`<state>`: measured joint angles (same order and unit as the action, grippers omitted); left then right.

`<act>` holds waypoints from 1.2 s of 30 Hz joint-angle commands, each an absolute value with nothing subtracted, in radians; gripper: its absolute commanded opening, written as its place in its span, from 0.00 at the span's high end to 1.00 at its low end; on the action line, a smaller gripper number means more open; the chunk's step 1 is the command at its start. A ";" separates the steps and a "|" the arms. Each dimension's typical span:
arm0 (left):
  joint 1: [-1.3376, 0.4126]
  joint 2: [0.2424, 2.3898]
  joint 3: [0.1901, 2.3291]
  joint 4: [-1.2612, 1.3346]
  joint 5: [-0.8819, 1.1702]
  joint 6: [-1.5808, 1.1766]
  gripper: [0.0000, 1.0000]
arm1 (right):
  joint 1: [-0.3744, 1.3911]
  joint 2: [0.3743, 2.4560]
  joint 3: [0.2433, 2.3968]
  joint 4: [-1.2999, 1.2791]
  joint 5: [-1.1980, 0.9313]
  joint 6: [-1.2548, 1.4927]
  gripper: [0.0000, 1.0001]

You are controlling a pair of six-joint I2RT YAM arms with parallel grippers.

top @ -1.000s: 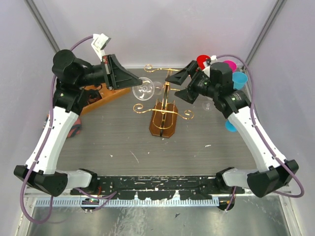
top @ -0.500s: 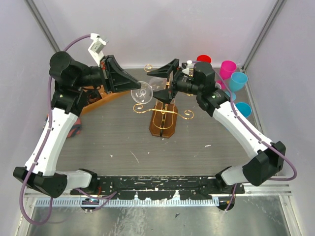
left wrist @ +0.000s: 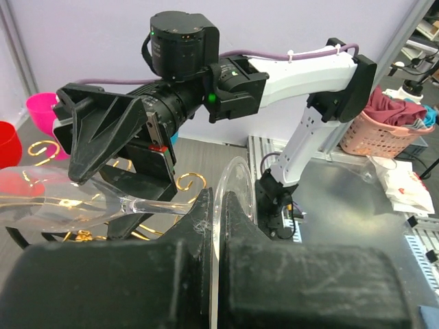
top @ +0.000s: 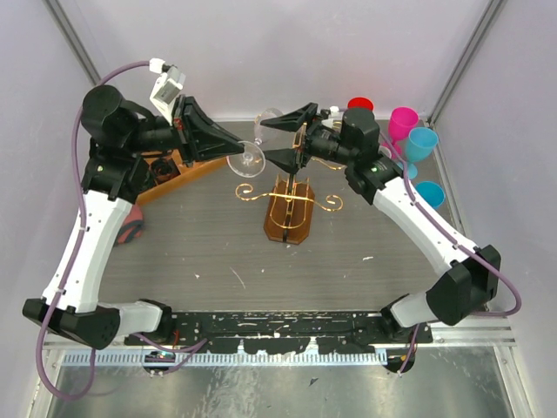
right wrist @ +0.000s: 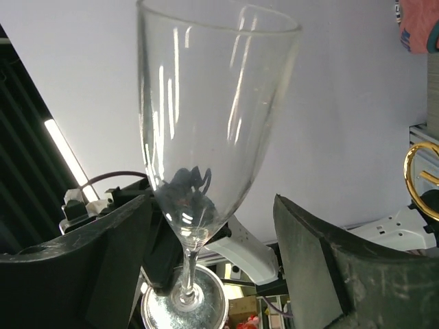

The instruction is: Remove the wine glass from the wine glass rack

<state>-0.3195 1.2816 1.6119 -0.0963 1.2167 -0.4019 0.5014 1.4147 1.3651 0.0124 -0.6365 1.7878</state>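
Up by the far top of the wine glass rack (top: 287,218), wine glass (left wrist: 147,204) lies level, long axis left-right. Left gripper (left wrist: 218,205) clamps its foot. Bowl sits right, between the right gripper (right wrist: 212,202) fingers, spread, no contact visible. Left arm leads.

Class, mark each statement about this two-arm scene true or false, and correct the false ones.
1. The left gripper is shut on the foot of the wine glass. True.
2. The right gripper is clamped on the stem. False: its fingers stand open either side of the bowl.
3. The wine glass stands upright on the table. False: it is held sideways in the air.
4. A pink cup stands right of the wine glass rack. True.
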 commanded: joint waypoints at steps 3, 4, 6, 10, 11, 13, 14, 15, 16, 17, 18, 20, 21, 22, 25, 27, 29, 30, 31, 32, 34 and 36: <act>-0.303 1.233 1.611 -0.055 1.238 -0.345 1.00 | 0.481 1.445 1.395 0.098 -0.633 1.823 0.23; -0.302 1.231 1.607 -0.048 1.241 -0.350 1.00 | 0.478 1.450 1.395 0.103 -0.629 1.825 0.23; -0.302 1.234 1.607 -0.039 1.248 -0.364 1.00 | 0.473 1.463 1.401 0.117 -0.627 1.828 0.22; -0.302 1.236 1.599 -0.030 1.257 -0.381 1.00 | 0.466 1.488 1.414 0.151 -0.617 1.845 0.21; -0.302 1.234 1.593 -0.021 1.258 -0.387 1.00 | 0.464 1.494 1.420 0.152 -0.615 1.844 0.22; -0.301 1.230 1.580 -0.001 1.265 -0.409 1.00 | 0.464 1.504 1.426 0.156 -0.605 1.846 0.23; -0.301 1.229 1.573 0.010 1.268 -0.418 1.00 | 0.463 1.505 1.425 0.159 -0.599 1.846 0.25; -0.301 1.227 1.568 0.016 1.270 -0.421 1.00 | 0.461 1.506 1.424 0.163 -0.590 1.849 0.28; -0.301 1.227 1.564 0.017 1.271 -0.424 1.00 | 0.459 1.506 1.418 0.179 -0.579 1.853 0.32; -0.301 1.228 1.562 0.018 1.273 -0.427 1.00 | 0.457 1.510 1.418 0.185 -0.577 1.854 0.34; -0.301 1.229 1.562 0.018 1.275 -0.429 1.00 | 0.455 1.515 1.420 0.192 -0.578 1.859 0.37; -0.302 1.231 1.559 0.018 1.274 -0.434 1.00 | 0.455 1.523 1.418 0.229 -0.578 1.876 0.43; -0.302 1.232 1.559 0.018 1.274 -0.436 1.00 | 0.454 1.525 1.420 0.239 -0.583 1.883 0.44; -0.301 1.233 1.558 0.018 1.272 -0.436 1.00 | 0.455 1.526 1.422 0.251 -0.584 1.886 0.45; -0.300 1.227 1.548 0.015 1.248 -0.436 0.84 | 0.451 1.523 1.436 0.248 -0.577 1.878 0.47; -0.297 1.216 1.535 0.018 1.226 -0.436 0.66 | 0.439 1.518 1.442 0.230 -0.570 1.855 0.48; -0.292 1.195 1.520 0.018 1.197 -0.432 0.55 | 0.416 1.510 1.449 0.202 -0.555 1.811 0.51; -0.291 1.183 1.513 0.016 1.181 -0.427 0.51 | 0.403 1.506 1.450 0.184 -0.550 1.791 0.51; -0.289 1.170 1.506 0.009 1.169 -0.419 0.47 | 0.386 1.505 1.452 0.180 -0.547 1.763 0.52; -0.286 1.159 1.502 -0.007 1.162 -0.409 0.46 | 0.367 1.506 1.461 0.162 -0.551 1.735 0.53; -0.279 1.138 1.507 -0.058 1.148 -0.379 0.45 | 0.320 1.506 1.485 0.120 -0.565 1.670 0.54; -0.266 1.119 1.510 -0.107 1.140 -0.348 0.45 | 0.257 1.501 1.515 0.063 -0.585 1.593 0.55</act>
